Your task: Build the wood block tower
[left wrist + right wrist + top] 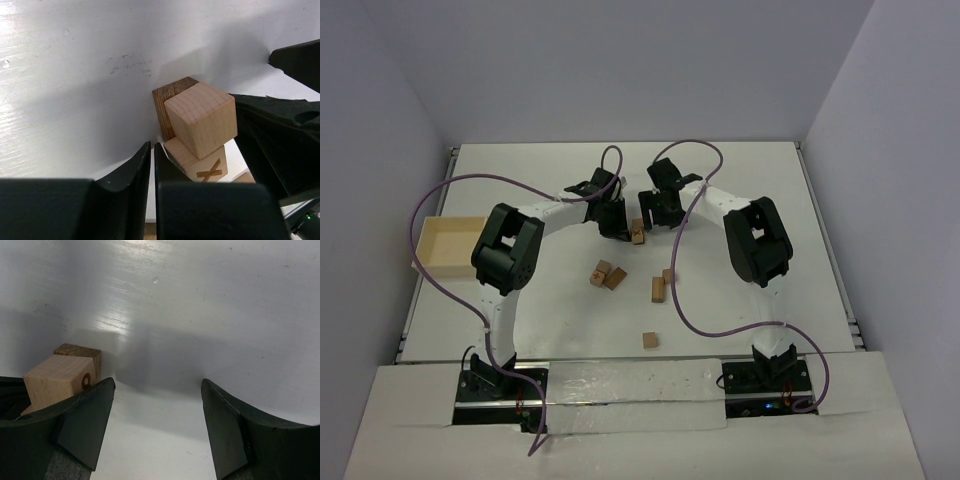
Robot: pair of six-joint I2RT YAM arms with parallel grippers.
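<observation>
the left gripper [152, 147] is holding its two black fingers [132, 175] pinched almost together, only a sliver of gap showing and nothing in it, so it is clenching on air. its tips are sitting right beside the lower, x-marked cube of the tower [200, 120], a short column of light-tan wooden cubes; i cannot tell whether they are touching it. the right gripper [156, 385] is hanging with its fingers [85, 425] spread wide and empty, bare white table [210, 315] showing between them, and the tower is standing just outside one finger rather than between the two. from above, both grippers are crowding the tower from either side at the far middle of the table. the top cube is sitting twisted against the cube under it, with a darker-grained block standing close behind. i cannot count the levels for certain. the loose wood blocks [607, 275], small plain tan pieces, are lying nearer the arm bases: a touching trio, two more just beside each other, and a single one closer in. a pale shallow rectangular tray [432, 262] is resting well apart at the left edge. to my eye the arms are pausing between placements, perhaps squaring up the stack, with most of the building not yet done. the next move, i would say, is calling for one arm to be backing away without brushing the crooked top cube, then reaching for a loose block; the left fingers would need opening first.
</observation>
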